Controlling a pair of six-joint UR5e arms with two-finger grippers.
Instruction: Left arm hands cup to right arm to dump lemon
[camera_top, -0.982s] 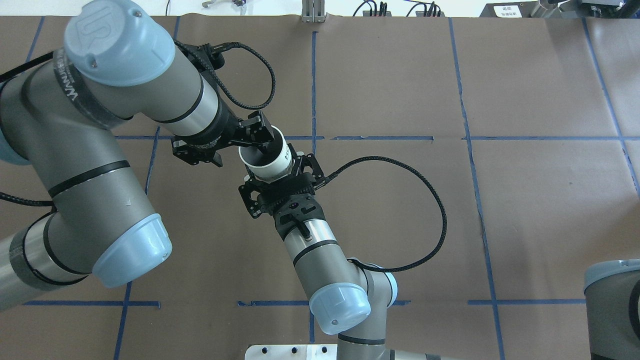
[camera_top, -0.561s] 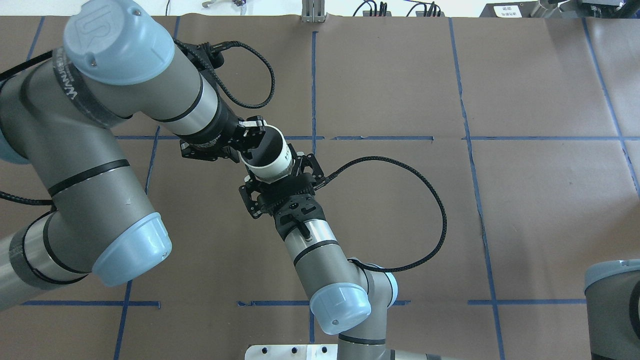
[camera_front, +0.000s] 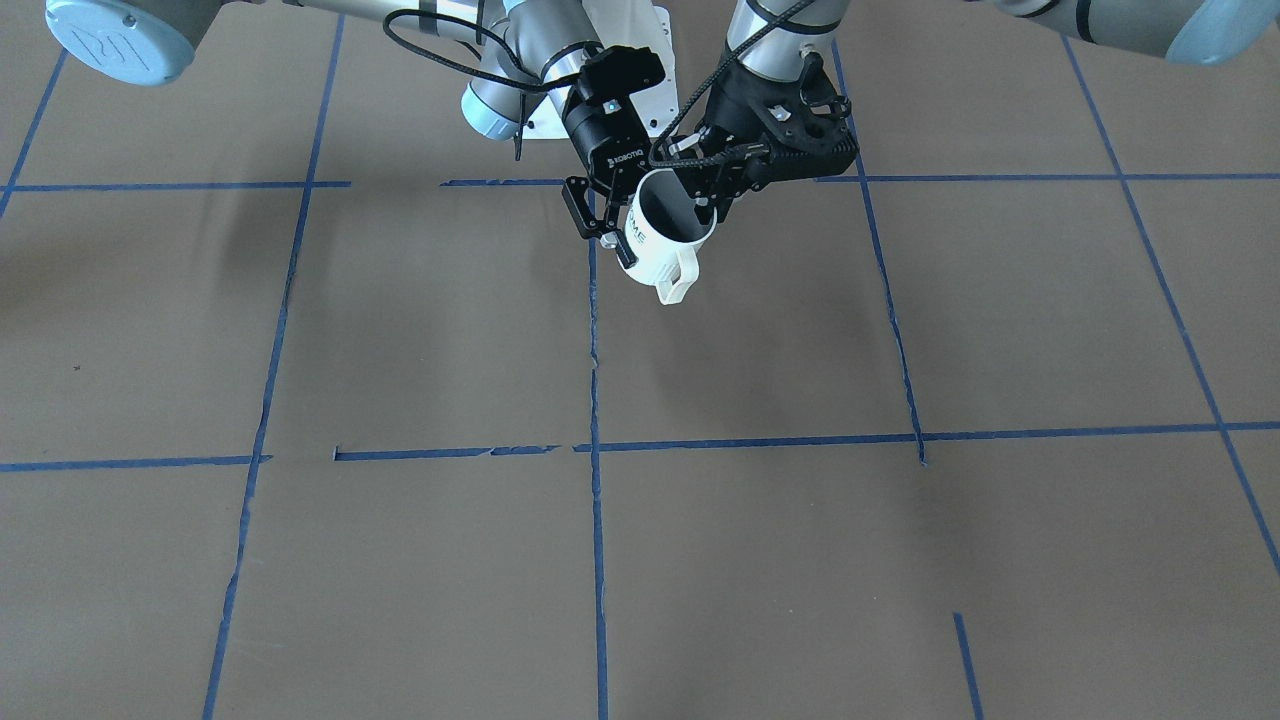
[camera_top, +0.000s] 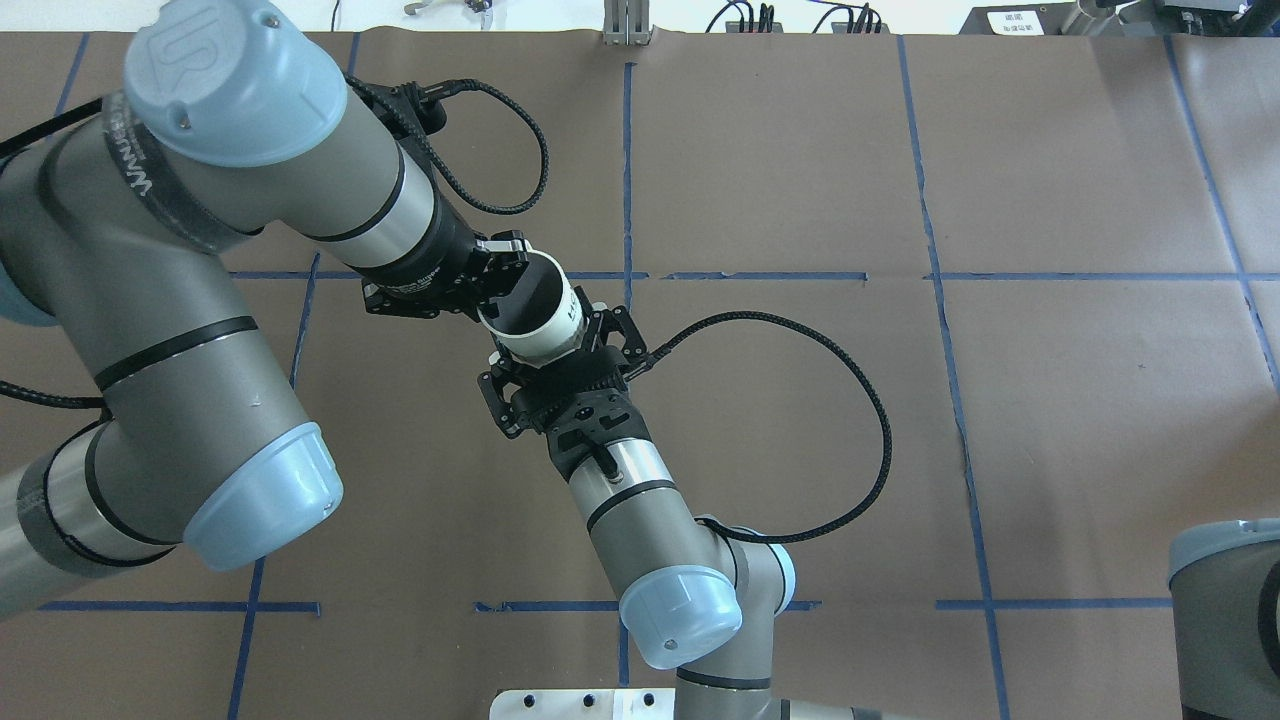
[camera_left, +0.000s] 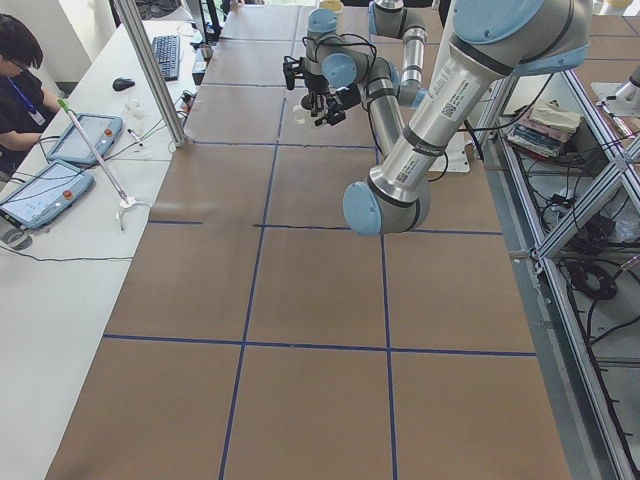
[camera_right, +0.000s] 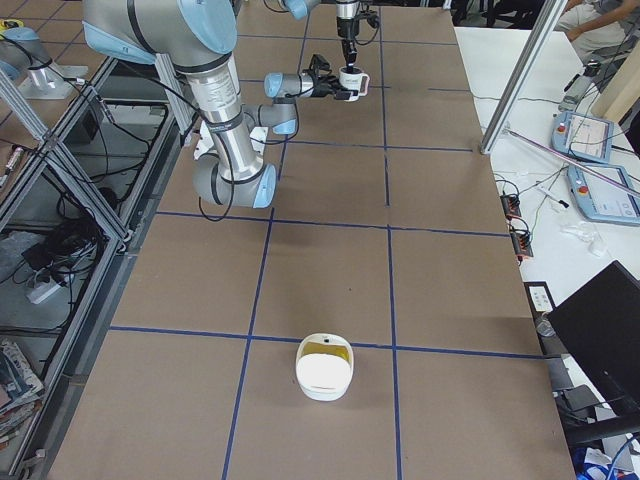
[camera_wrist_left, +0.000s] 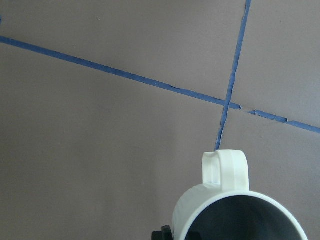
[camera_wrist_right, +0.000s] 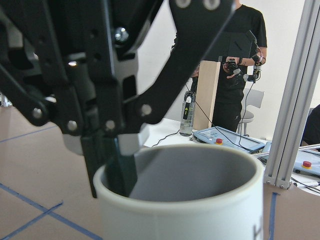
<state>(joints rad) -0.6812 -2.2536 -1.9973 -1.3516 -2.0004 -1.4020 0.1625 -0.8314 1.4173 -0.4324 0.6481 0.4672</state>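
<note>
Two grippers meet at the cup (camera_front: 660, 255), held aloft at upper centre of the front-facing view: the left gripper (camera_front: 705, 200) pinches its rim, the right gripper (camera_top: 548, 338) straddles its body, grip unclear. By my judgement, release and dumping remain

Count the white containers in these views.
2. The cup is held aloft by the left tool and right tool. A white container sits on the table near its right end, shown whole only in the right-side view. Others may be hidden.
</note>
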